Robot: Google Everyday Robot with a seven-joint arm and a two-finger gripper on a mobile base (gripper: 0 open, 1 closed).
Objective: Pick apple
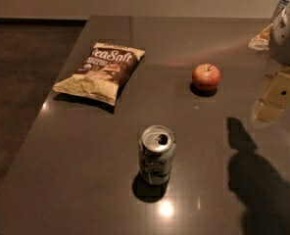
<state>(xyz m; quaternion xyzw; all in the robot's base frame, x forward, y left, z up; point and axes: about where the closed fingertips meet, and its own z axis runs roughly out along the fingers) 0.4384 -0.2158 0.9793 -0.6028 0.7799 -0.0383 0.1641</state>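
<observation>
A small round red apple (206,76) with yellowish patches and a short dark stem sits on the dark table (86,180), right of the middle. My gripper (277,98) shows as a tan part under a white arm housing at the right edge. It is to the right of the apple, apart from it and holding nothing that I can see.
A chip bag (102,71) lies flat at the back left. An opened silver soda can (156,154) stands upright in front of the apple, nearer the camera. The arm's shadow (253,180) falls on the front right of the table. The table's left edge drops to a dark floor.
</observation>
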